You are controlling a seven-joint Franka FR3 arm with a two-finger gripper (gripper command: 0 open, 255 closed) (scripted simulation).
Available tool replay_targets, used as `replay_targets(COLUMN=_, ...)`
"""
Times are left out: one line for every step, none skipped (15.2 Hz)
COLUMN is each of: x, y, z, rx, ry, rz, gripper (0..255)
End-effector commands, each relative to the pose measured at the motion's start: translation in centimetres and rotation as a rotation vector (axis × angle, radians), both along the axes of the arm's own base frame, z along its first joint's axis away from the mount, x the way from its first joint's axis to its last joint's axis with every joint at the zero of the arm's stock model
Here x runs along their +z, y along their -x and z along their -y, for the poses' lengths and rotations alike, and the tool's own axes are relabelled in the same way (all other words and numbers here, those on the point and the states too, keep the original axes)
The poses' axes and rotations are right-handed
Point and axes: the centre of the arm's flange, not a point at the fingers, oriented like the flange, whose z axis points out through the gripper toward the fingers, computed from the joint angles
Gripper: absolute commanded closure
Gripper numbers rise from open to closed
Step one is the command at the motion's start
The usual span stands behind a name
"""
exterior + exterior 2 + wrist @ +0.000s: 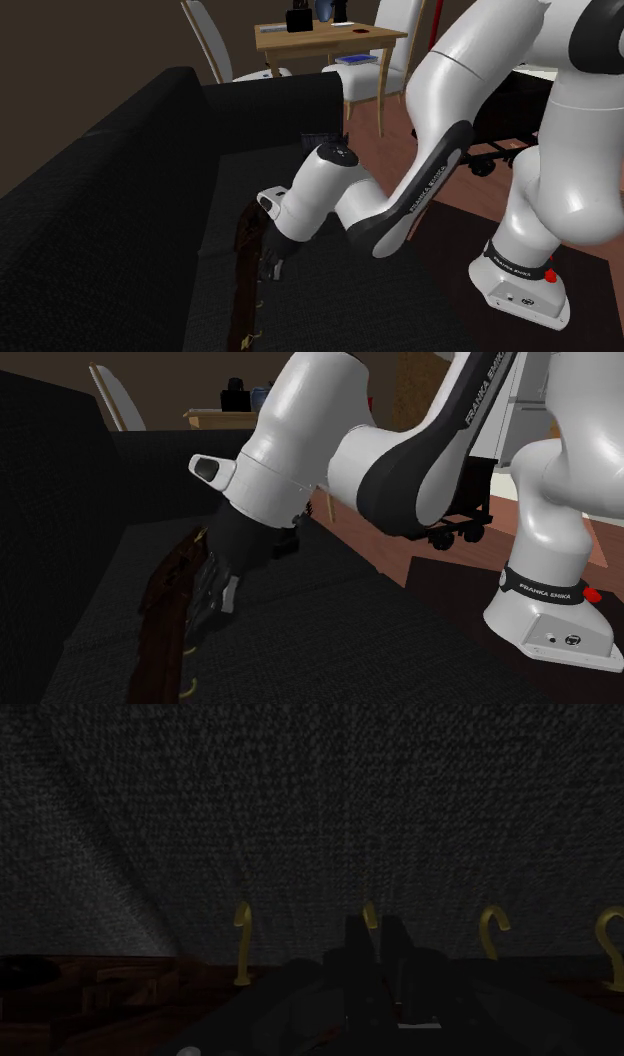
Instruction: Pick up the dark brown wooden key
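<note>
The dark brown wooden key rack (242, 290) is a long plank with small brass hooks (241, 944) along one edge. It lies along the black sofa seat (330, 310), its near end toward the shoulder view's bottom edge. My black gripper (266, 262) sits toward the plank's far end, shut on it from the side. In the second exterior view the rack (160, 622) slants down to the left beside the gripper (207, 610). In the wrist view the wood (90, 994) runs across in front of the gripper (380, 974), with the sofa fabric beyond it.
The sofa's tall black backrest (90, 200) rises close on the shoulder view's left. Behind it stand a wooden table (325, 38) and white chairs (400, 45). A low black cart (490, 160) sits on the reddish floor near my base (520, 290).
</note>
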Motion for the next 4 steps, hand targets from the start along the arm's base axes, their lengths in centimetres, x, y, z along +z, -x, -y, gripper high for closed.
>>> replay_targets(x=1.09, y=-0.11, z=0.01, rx=0.000, ry=-0.001, rz=0.001, gripper=255)
replay_targets(x=1.62, y=-0.11, z=0.01, rx=0.000, ry=-0.001, rz=0.001, gripper=255)
replay_targets(x=1.70, y=-0.11, z=0.01, rx=0.000, ry=-0.001, rz=0.001, gripper=255)
replay_targets(x=1.70, y=-0.11, z=0.01, rx=0.000, ry=-0.001, rz=0.001, gripper=255)
